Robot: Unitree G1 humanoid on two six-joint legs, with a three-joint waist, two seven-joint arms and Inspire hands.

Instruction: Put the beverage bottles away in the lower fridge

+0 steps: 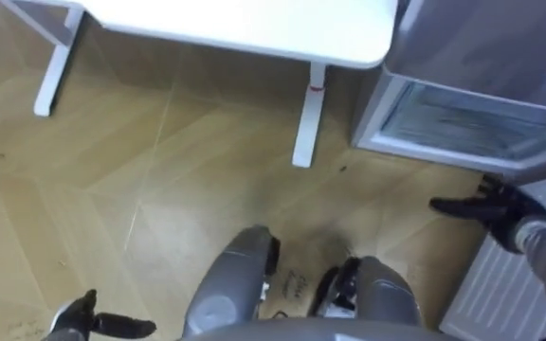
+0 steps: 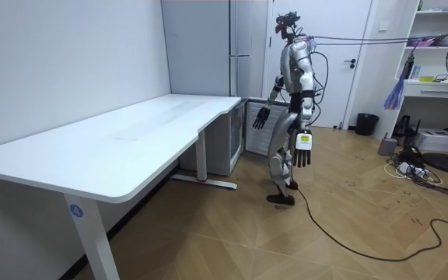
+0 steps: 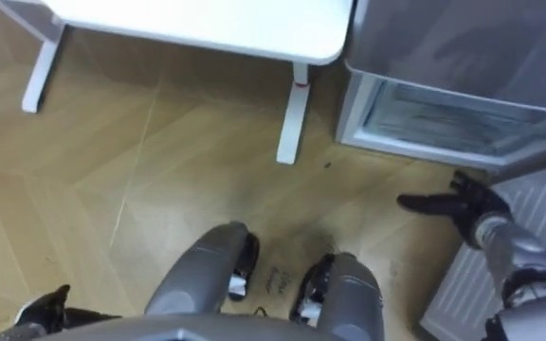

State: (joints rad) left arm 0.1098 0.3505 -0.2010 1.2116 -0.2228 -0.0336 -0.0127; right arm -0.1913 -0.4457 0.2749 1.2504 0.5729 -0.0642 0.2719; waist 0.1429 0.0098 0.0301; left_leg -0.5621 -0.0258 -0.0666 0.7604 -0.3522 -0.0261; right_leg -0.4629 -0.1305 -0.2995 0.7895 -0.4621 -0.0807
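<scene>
The lower fridge [image 1: 463,121] stands open at the upper right, showing a pale, bare inner compartment. Its open door [image 1: 505,279] with a ribbed white inner face hangs at the lower right. My right hand [image 1: 489,206] is open with straight fingers, empty, just in front of the compartment's sill and beside the door. My left hand [image 1: 91,322] hangs open and empty at the lower left, over the floor. In the room view I stand upright at the desk's far end, right hand [image 2: 261,117] by the fridge door [image 2: 253,132], left hand [image 2: 302,155] at my side.
A white desk [image 1: 254,24] spans the top, its leg [image 1: 306,118] standing on the wood floor just left of the fridge. The tall grey fridge body [image 2: 239,47] sits against the wall. Open wooden floor [image 1: 159,189] lies ahead and to my left.
</scene>
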